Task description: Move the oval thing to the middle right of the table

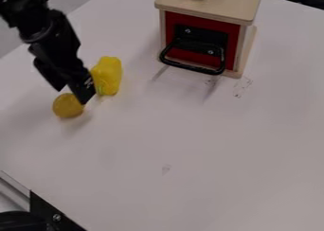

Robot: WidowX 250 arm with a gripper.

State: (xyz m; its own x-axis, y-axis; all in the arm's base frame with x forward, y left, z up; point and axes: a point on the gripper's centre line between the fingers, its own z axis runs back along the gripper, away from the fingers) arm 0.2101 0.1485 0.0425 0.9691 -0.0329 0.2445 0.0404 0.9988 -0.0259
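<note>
First spotter: Your oval thing [67,105], rounded and dull yellow, lies on the counter [209,145] at nine o'clock, well apart from the middle right, which is your three o'clock.

Second spotter: And your black arm [50,40] slants in from between ten and eleven. It has your claw [72,95] right at the oval thing, covering a bit of its upper right edge.

First spotter: Is it pinching it?

Second spotter: You can't tell from here. It could be spread, pressed together or pinching the oval thing; the view doesn't settle it for you.

First spotter: Mind the brighter yellow lump [108,75], then. It's at your ten o'clock, long and uneven, just beside the claw. Seen from the oval thing, it sits between one and two o'clock.

Second spotter: Near your one o'clock stands the wooden box [250,48], with a red front [169,31] and a black loop handle [193,69] facing down the counter. Out past it, at two o'clock, you have some dark scuffs [241,87], and a faint mark [166,169] at six.
</note>
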